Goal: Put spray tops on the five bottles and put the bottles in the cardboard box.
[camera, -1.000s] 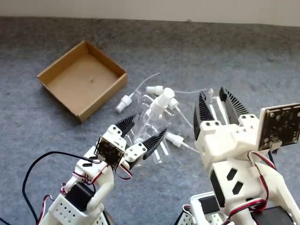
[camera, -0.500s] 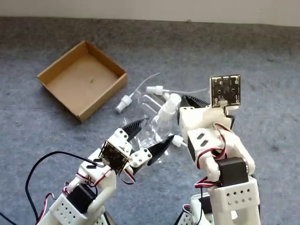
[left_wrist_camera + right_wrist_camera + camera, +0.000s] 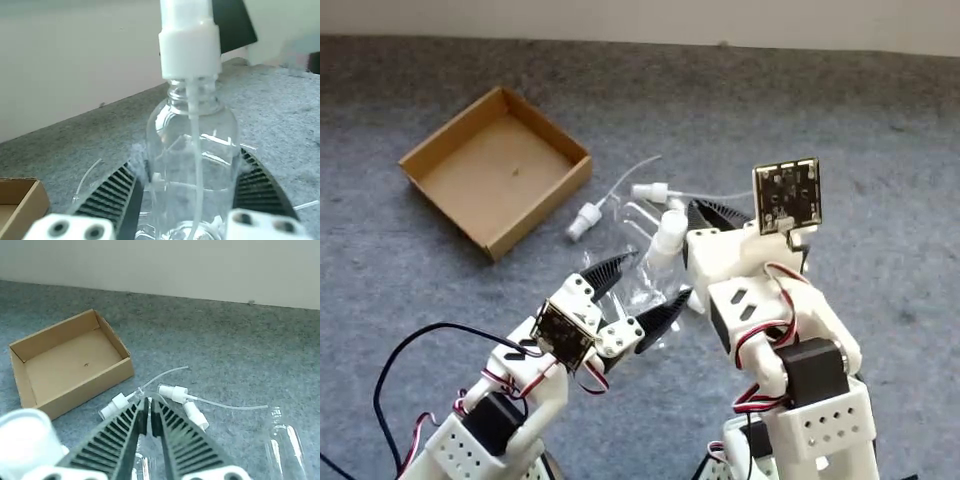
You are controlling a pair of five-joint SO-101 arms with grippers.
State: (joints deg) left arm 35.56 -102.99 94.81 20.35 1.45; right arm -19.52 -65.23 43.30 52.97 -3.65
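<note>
The left gripper [image 3: 648, 283] has its jaws closed on the body of a clear bottle [image 3: 192, 150], with a white spray top [image 3: 190, 45] seated on the neck. The right gripper [image 3: 149, 402] stands just beside that top, its jaws pressed almost together and gripping nothing. The cardboard box [image 3: 542, 205] sits on the grey worktop [image 3: 840, 110], well apart from the bottle.
</note>
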